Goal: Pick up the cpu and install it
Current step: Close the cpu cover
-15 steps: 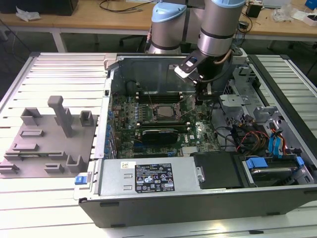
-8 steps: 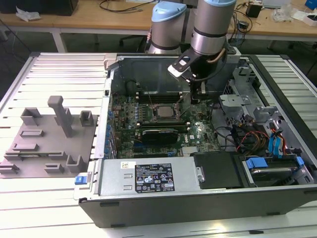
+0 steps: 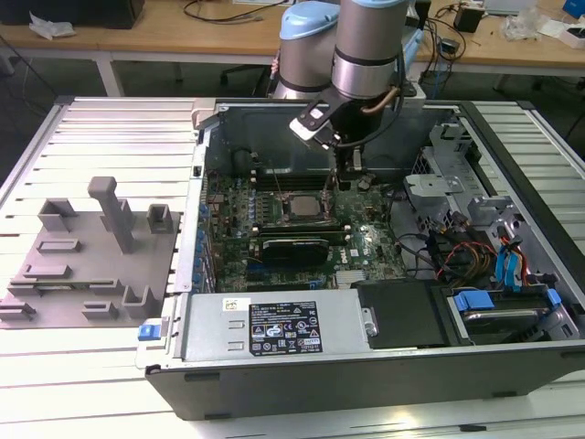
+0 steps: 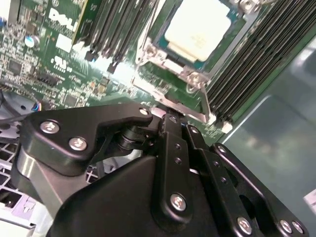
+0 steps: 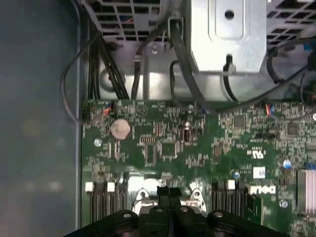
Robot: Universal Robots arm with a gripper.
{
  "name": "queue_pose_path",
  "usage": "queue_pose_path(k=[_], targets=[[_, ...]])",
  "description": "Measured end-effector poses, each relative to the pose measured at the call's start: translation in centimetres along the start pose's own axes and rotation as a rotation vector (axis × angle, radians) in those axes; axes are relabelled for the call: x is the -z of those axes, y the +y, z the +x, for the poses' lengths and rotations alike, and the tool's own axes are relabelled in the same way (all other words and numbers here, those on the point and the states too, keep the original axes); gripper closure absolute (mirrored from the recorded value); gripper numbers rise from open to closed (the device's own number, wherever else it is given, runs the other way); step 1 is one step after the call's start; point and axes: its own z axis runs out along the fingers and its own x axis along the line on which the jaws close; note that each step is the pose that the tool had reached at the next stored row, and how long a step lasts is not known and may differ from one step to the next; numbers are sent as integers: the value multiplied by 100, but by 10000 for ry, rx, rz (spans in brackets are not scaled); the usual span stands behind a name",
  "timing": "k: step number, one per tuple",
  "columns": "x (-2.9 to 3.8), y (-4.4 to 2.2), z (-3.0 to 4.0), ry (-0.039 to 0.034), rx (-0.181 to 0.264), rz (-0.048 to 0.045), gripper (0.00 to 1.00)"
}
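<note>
The cpu [image 3: 299, 207] lies flat in its socket on the green motherboard [image 3: 366, 240] inside the open computer case; its pale metal top [image 4: 197, 30] also shows in the second wrist view, framed by the socket's metal bracket [image 4: 190, 74]. My gripper [image 3: 342, 179] hangs just to the exterior view's right of the socket, low over the board. Its black fingers [image 5: 163, 193] are pressed together, so it is shut with nothing visible between them. In the second wrist view the fingertips [image 4: 170, 121] sit right at the socket frame's edge, beside the cpu, not on it.
Memory slots [image 4: 256, 59] flank the socket. A black graphics card [image 3: 292, 247] lies nearer the case front, with the power supply [image 3: 274, 325] beyond it. Drive cage [image 3: 439, 174] and cables [image 3: 457, 251] fill the exterior view's right. A grey fixture plate [image 3: 55, 302] sits outside the case.
</note>
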Motion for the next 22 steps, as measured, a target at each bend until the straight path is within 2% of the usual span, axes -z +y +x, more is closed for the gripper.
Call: queue_pose_path(k=[3, 13, 18, 22], targets=[[2, -75, 3, 1, -3, -59, 89], [1, -93, 4, 0, -4, -60, 89], [-9, -202, -7, -1, -2, -61, 89], [-22, -242, -50, -1, -2, -61, 89]])
